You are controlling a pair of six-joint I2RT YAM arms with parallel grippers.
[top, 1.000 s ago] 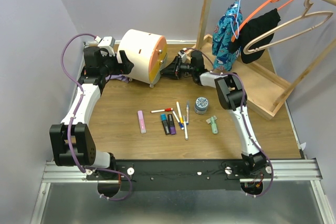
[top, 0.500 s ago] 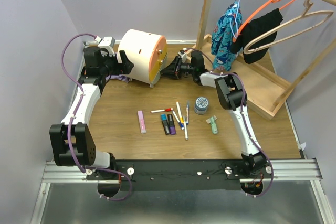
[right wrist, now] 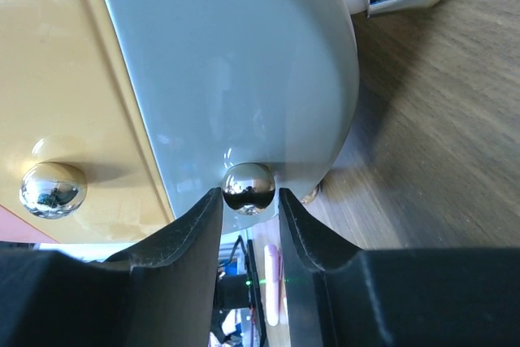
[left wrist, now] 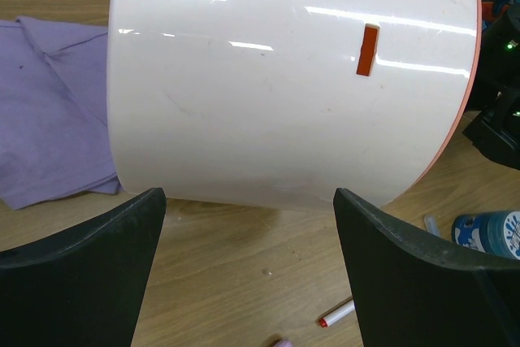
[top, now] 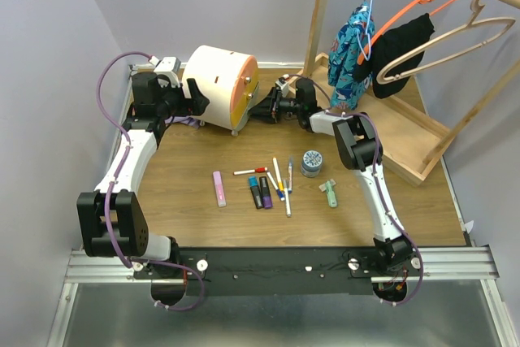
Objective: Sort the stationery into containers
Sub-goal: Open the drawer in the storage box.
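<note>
Opening a drawer is the step in hand, and no stationery is sorted yet. The cream-white chest (top: 218, 79) stands at about 11 o'clock on the table (top: 179, 184), its orange, yellow and grey-blue drawer fronts (top: 246, 85) facing 3 o'clock. The right gripper (right wrist: 248, 202) meets that face with its jaws narrow, closed on a small chrome knob (right wrist: 248, 188) and seemingly touching it on both sides. The left gripper (left wrist: 249, 201) sits at the chest's 9 o'clock side, jaws spread wide beside the rounded side and holding nothing, probably placed to steady it.

The pens (top: 278, 178), markers (top: 260, 193), pink bar (top: 219, 188), round tin (top: 310, 162) and green clip (top: 329, 193) all lie loose toward 5 o'clock from the chest. Next comes a straight pull toward 3 o'clock; the knob is small and glossy, so a slip seems likely, and the light chest may slide along unless it is braced.
</note>
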